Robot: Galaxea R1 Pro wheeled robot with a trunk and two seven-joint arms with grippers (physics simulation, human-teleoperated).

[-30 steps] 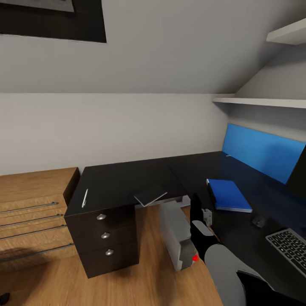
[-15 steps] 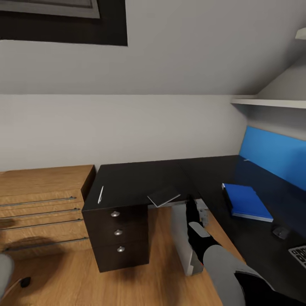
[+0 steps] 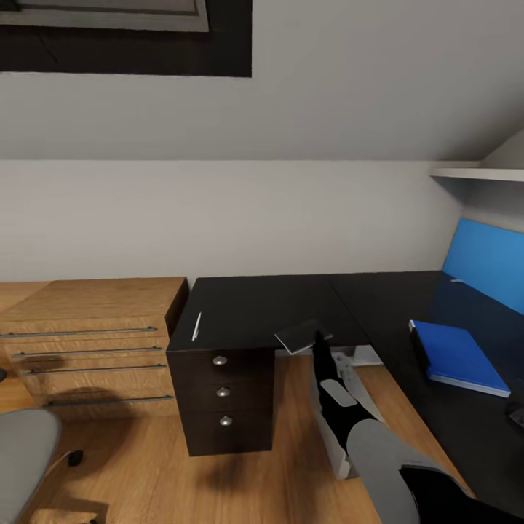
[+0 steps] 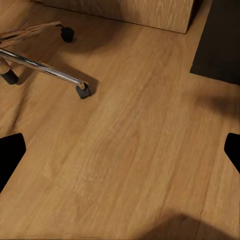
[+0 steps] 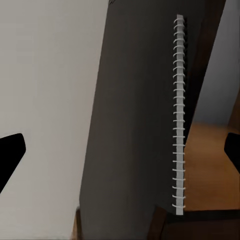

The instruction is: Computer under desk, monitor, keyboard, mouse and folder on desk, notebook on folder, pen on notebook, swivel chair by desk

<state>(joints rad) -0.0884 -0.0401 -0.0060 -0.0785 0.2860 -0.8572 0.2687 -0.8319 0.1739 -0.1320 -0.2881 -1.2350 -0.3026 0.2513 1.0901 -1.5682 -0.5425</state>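
The grey notebook [image 3: 300,335] lies at the front edge of the black desk [image 3: 247,306], overhanging it slightly. In the right wrist view its spiral-bound cover [image 5: 150,125] lies just ahead of my open right gripper [image 5: 120,155]. In the head view that right gripper [image 3: 318,348] hovers just beside the notebook, empty. A white pen [image 3: 196,326] rests above the drawers. The blue folder [image 3: 460,356] lies on the desk's right wing. The light-grey computer [image 3: 336,437] stands under the desk, mostly behind my arm. My left gripper [image 4: 120,150] is open over the floor near the swivel chair's chrome base [image 4: 45,67].
Black drawers [image 3: 223,393] sit under the desk's left end, with a light wooden cabinet [image 3: 94,342] beside them. The chair's grey seat [image 3: 22,455] shows at the lower left. A blue back panel [image 3: 487,262] and a white shelf [image 3: 477,174] are at the right.
The head view has swung left, bringing the chair seat in and the keyboard out. My right gripper now sits closer to the notebook.
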